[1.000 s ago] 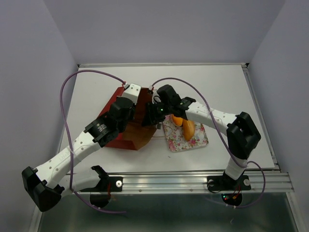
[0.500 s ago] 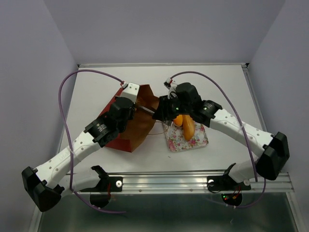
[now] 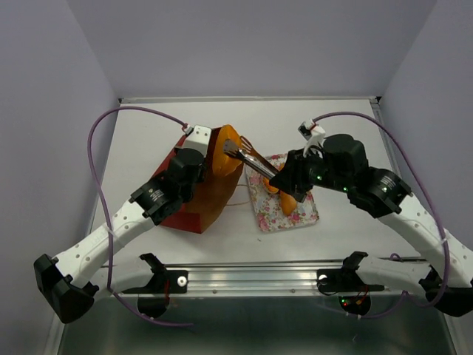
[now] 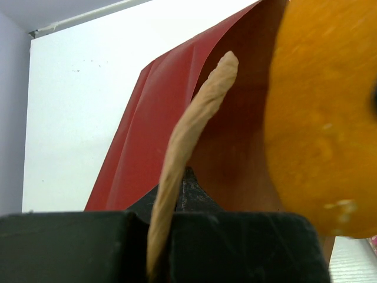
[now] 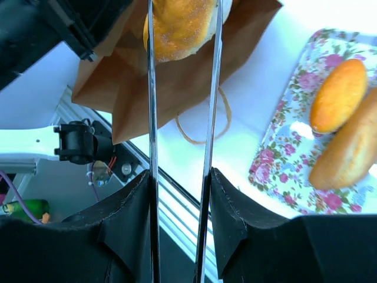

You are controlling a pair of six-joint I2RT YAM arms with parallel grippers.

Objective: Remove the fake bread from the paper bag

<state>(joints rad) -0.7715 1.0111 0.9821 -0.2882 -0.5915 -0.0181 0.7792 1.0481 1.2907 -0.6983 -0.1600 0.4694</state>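
2 breads [image 5: 338,94] already lie on the flowery tray [image 5: 283,159], right side. The right tool [image 3: 235,150] pinches a 3rd bread [image 5: 179,23] at the mouth of the bag [image 3: 181,211], center. Left tool [image 4: 168,227] grips the bag's cord [image 4: 194,118]. Maybe 1 more hides inside.

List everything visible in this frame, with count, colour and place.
table: one, white, under everything
paper bag: one, red-brown, left of centre
cord handle: two, tan, one pinched at the bag's top, one hanging loose
floral tray: one, pink-and-white, right of the bag
fake bread: three visible, golden-orange, one gripped at the bag's mouth, two on the tray
cables: two, purple, looping off the arms
left gripper: shut on a cord handle
right gripper: shut on long metal tongs, which pinch bread
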